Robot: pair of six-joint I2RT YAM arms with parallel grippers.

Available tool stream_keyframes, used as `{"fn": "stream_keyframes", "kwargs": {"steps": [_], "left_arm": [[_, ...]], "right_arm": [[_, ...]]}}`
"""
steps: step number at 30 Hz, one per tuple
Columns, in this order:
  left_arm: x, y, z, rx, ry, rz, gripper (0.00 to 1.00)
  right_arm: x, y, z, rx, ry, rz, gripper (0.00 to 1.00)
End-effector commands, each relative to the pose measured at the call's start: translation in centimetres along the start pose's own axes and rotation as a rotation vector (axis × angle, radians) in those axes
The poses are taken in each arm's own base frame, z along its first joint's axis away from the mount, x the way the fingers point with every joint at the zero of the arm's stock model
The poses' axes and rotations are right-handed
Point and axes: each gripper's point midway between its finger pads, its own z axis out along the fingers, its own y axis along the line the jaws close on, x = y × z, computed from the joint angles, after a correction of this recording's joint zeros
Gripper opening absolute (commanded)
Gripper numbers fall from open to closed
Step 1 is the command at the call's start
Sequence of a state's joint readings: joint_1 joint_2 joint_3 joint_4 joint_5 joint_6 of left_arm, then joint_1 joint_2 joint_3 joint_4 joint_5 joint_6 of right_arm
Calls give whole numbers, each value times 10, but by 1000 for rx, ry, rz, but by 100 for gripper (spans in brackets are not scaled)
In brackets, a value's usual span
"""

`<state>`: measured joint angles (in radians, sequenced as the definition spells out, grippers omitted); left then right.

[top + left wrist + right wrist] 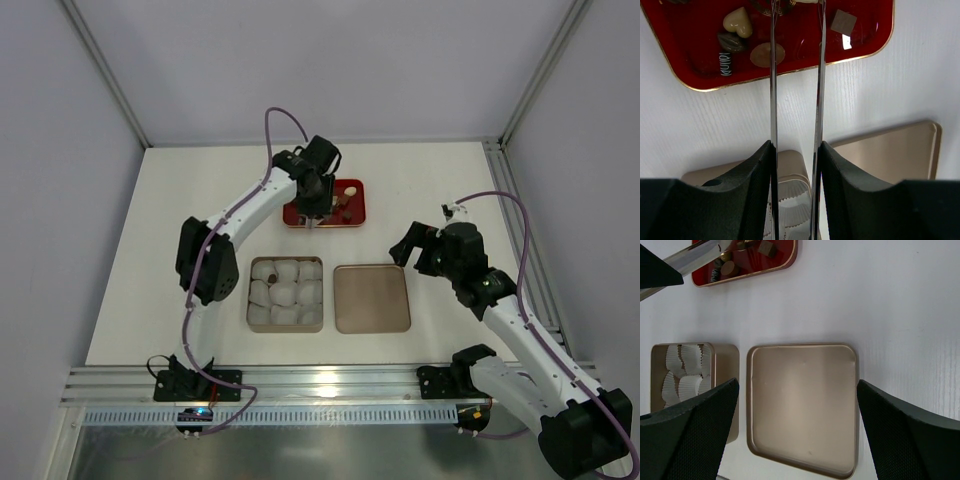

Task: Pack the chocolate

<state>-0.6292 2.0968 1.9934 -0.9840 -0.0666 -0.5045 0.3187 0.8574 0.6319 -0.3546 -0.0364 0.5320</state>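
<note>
Several small chocolates lie on the red tray [865, 40]: a cream heart [737, 22], a dark oval [731, 42], a tan disc [767, 54] and a brown square [843, 22]. My left gripper [796, 145] is shut on metal tweezers [773, 90], whose tips reach over the tray's middle and run out of view. From above, the left gripper [315, 200] hangs over the tray [355, 222]. The open tin [248, 300] holds white paper cups [298, 292], and one small brown chocolate [271, 273] sits in the far-left cup. My right gripper [797, 385] is open and empty above the lid [805, 405].
The tin's lid [372, 298] lies upside down just right of the tin. The red tray sits behind both. White walls and metal frame rails bound the table, and a rail runs along the near edge [330, 385].
</note>
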Motion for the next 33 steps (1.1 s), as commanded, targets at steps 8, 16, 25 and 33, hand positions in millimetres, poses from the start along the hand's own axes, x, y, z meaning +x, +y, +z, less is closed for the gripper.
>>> {"fn": "stream_keyframes", "kwargs": {"steps": [8,16,25,33], "left_arm": [[-16,-9,4,26,-47,23,41],[-16,-11,6,29,-44,22,39],[-20,-10,2,20,-53,26,35],[-32,-6,-23,7,-105,34,32]], "right_arm": [[-17,7,-2,-13,-46,-13,100],[-15,6,2,-11,-37,-12,100],[-13,6,4,-14,-33,-13,100],[-11,6,7,-15,-29,-9,100]]}}
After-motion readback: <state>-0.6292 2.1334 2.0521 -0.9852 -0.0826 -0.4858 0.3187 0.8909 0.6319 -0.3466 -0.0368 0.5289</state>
